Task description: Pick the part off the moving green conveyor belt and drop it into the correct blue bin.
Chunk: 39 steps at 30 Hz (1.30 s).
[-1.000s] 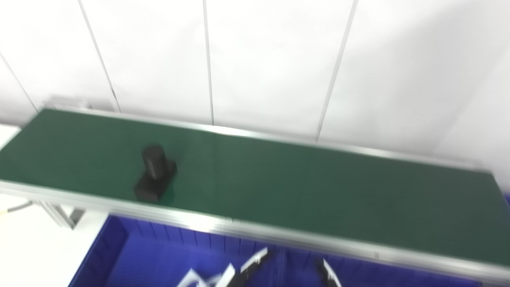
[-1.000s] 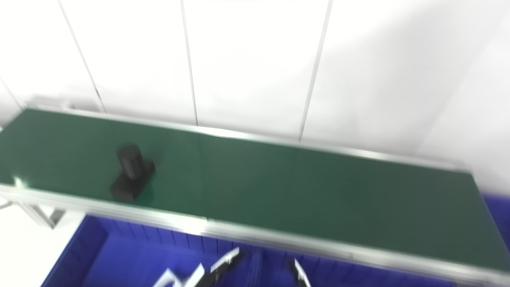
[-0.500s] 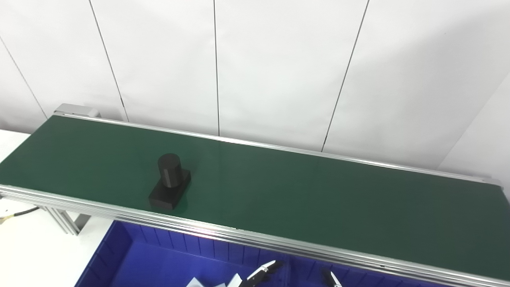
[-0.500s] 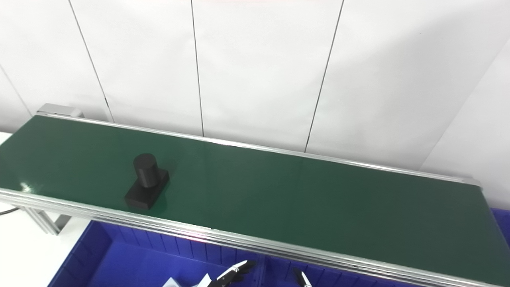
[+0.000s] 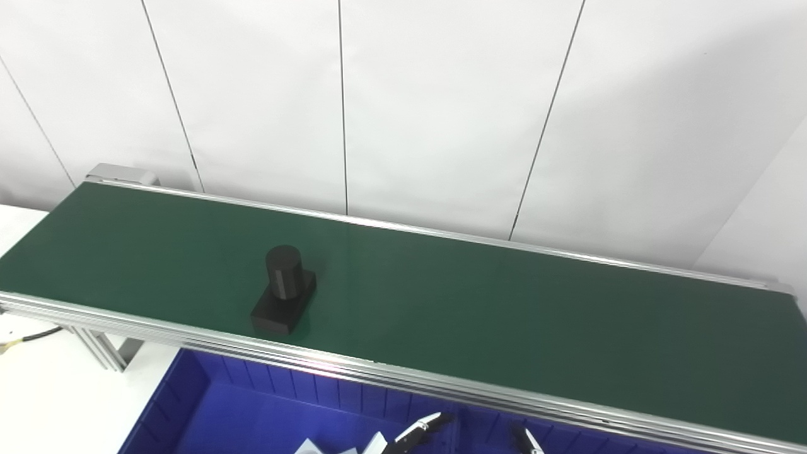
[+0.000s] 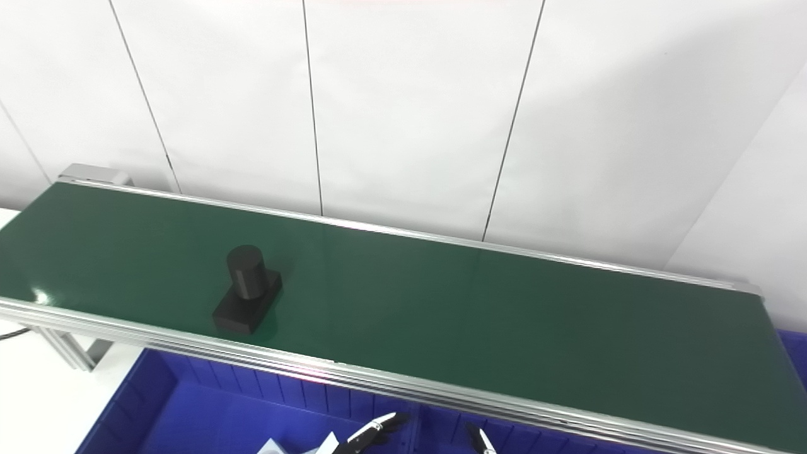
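The part (image 5: 284, 291) — a black block with a round post — stands near the belt's (image 5: 504, 315) front edge, toward its left end. Only fingertips of the left hand (image 5: 413, 432) and right hand (image 5: 526, 439) show; grip unclear. A late reach could tip it.

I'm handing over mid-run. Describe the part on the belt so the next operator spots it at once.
Find the long green belt below the white wall. On its left half, near the front rail, sits the black part: an upright cylinder on a flat rectangular base, the only thing on the belt.
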Available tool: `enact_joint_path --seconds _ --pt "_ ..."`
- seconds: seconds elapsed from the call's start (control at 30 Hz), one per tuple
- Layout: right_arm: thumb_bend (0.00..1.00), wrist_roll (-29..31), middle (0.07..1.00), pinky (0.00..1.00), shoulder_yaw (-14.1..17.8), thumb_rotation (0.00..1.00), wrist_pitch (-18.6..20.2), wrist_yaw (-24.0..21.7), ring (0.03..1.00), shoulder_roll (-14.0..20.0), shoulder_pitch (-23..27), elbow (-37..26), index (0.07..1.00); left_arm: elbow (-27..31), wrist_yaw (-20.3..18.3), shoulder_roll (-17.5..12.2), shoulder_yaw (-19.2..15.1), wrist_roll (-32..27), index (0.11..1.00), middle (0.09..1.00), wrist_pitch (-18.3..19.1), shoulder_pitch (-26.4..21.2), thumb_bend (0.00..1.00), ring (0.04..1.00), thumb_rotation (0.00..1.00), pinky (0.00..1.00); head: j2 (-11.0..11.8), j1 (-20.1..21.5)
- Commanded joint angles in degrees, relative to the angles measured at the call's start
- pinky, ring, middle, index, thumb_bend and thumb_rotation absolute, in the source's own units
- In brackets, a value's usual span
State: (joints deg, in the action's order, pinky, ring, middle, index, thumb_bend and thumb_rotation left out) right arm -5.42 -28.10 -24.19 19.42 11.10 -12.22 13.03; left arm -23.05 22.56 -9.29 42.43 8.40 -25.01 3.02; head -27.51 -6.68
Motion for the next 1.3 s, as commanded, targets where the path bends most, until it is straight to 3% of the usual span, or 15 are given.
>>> enact_joint_path --seconds 0.0,0.2,0.43,0.53,0.93,1.13,1.27 --pt "0.98 1.30 0.940 0.94 1.23 1.00 -2.73 -2.04 0.944 0.38 -0.34 -5.89 0.942 0.43 0.73 0.37 0.23 0.50 0.879 0.907 -1.92 -1.45 0.88 0.898 0.92 0.88 -0.02 -0.05" --pt "0.98 2.88 0.936 0.94 4.72 1.00 -2.73 -6.92 0.936 0.11 -1.29 -18.49 0.947 -1.43 1.56 1.06 0.93 0.79 0.879 0.903 -1.92 -2.62 0.88 0.892 0.92 0.87 0.32 0.32" --pt "1.00 4.39 0.918 0.94 9.13 1.00 -2.73 -11.80 0.915 -1.96 4.13 -23.57 0.932 -2.63 1.44 1.59 0.99 0.01 0.884 0.904 -1.92 -3.52 0.89 0.892 0.91 0.86 0.76 1.09" --pt "1.00 3.32 0.912 0.91 11.48 1.00 -2.73 -12.36 0.904 -2.63 7.23 -22.31 0.932 -3.05 1.62 1.93 1.13 0.09 0.885 0.904 -1.92 -3.89 0.89 0.893 0.91 0.87 0.94 1.17" --pt "0.98 5.62 0.892 0.84 20.61 0.81 -2.73 -17.61 0.873 -2.95 20.50 -10.25 0.932 -4.29 2.19 2.54 2.05 0.54 0.886 0.906 -1.92 -5.34 0.91 0.892 0.92 0.86 1.59 1.88" --pt "1.00 5.27 0.892 0.78 22.62 0.54 -2.73 -18.78 0.820 -3.61 28.40 -1.41 0.926 -5.02 2.27 2.92 2.35 0.18 0.877 0.900 -1.92 -5.78 0.92 0.887 0.91 0.86 1.85 1.49" --pt "1.00 4.05 0.894 0.78 22.61 0.48 -2.73 -18.82 0.824 -4.05 31.27 1.97 0.920 -5.42 2.92 3.15 2.83 0.63 0.872 0.898 -1.92 -5.92 0.92 0.884 0.92 0.86 2.05 0.96"
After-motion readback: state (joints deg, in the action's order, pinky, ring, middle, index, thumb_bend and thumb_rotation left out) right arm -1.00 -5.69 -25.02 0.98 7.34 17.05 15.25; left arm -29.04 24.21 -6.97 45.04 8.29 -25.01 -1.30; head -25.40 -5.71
